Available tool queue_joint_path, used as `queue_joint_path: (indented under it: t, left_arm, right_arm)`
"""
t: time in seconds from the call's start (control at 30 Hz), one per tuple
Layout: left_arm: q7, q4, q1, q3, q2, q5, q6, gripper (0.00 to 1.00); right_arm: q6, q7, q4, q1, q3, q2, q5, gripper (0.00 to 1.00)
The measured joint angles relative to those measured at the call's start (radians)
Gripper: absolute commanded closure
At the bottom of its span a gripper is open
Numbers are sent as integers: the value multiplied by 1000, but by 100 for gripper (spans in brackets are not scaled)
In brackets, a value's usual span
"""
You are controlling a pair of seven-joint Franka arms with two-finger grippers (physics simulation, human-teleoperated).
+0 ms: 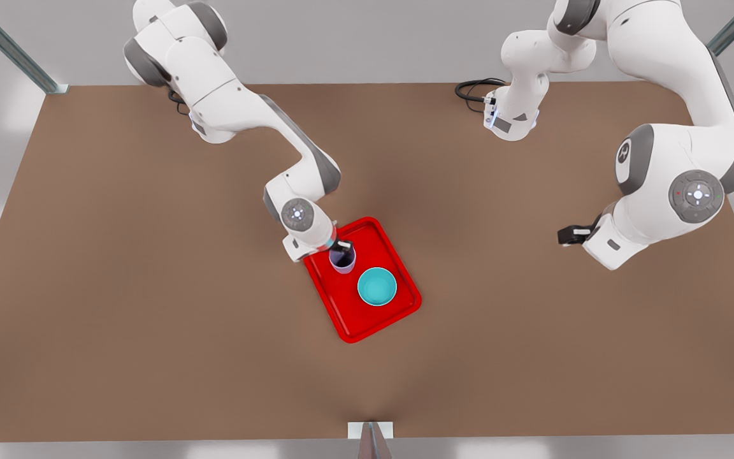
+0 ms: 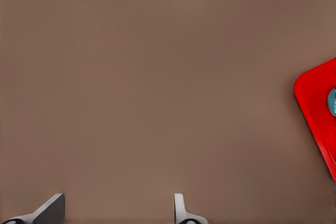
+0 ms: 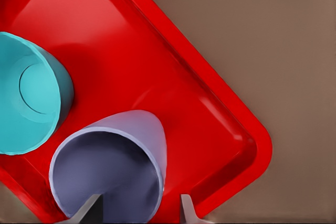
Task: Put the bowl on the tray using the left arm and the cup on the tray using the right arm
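Two fingers of the right gripper [image 1: 342, 245] straddle the lavender cup's [image 1: 343, 260] rim, spread, on the red tray [image 1: 367, 322]; teal bowl [image 1: 377, 286] beside it. Left gripper [image 1: 566, 236] waits far right, open.

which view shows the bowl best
The front view: the whole bowl sits on the tray, beside the cup at the right pincer. The right wrist view crops it at the frame edge; the left wrist view catches a teal sliver.
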Motion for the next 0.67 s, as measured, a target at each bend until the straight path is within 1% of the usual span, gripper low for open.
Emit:
queue_joint_path:
  t: [0.1, 0.13, 0.17, 0.2, 0.23, 0.27, 0.3, 0.33, 0.37, 0.4, 0.43, 0.5, 0.67]
  left_arm:
    - [1, 2, 0, -4, 1, 0, 0, 0]
    - [2, 3, 0, -5, 0, 0, 0, 0]
    - [2, 3, 0, -5, 0, 1, 1, 0]
    - [2, 3, 0, -6, 1, 1, 1, 0]
    - [2, 3, 0, -6, 1, 1, 1, 0]
    - [2, 3, 0, -6, 1, 2, 1, 0]
    - [0, 3, 0, -6, 3, 2, 1, 0]
    - [1, 3, 0, -6, 3, 3, 1, 0]
    - [0, 3, 0, -6, 3, 3, 1, 0]
    - [0, 3, 0, -6, 3, 4, 0, 0]
    - [0, 3, 0, -6, 3, 4, 0, 0]
    - [0, 3, 0, -6, 3, 4, 1, 0]
    - [0, 3, 0, -6, 3, 5, 0, 0]
  right_arm:
    - [-119, -12, -4, -21, -7, -114, -4, 0]
    - [-134, -70, -22, -59, -9, -179, -9, 0]
    - [-178, -195, -41, -117, -21, -238, -9, 0]
    - [-294, -436, -29, -124, -111, -308, -12, 0]
    - [-387, -616, -22, -132, -219, -383, -12, 0]
    - [-516, -706, -13, -131, -343, -447, -12, 0]
    - [-553, -817, -4, -215, -376, -466, -12, 0]
    - [-560, -884, 4, -317, -373, -461, -7, 0]
    - [-620, -910, 82, -367, -372, -420, -10, 0]
    - [-666, -910, 139, -319, -373, -379, -12, 0]
    - [-667, -900, 139, -259, -374, -375, -12, 0]
    - [-652, -899, 133, -305, -376, -372, -13, 0]
    - [-536, -898, 140, -292, -380, -342, -11, 0]
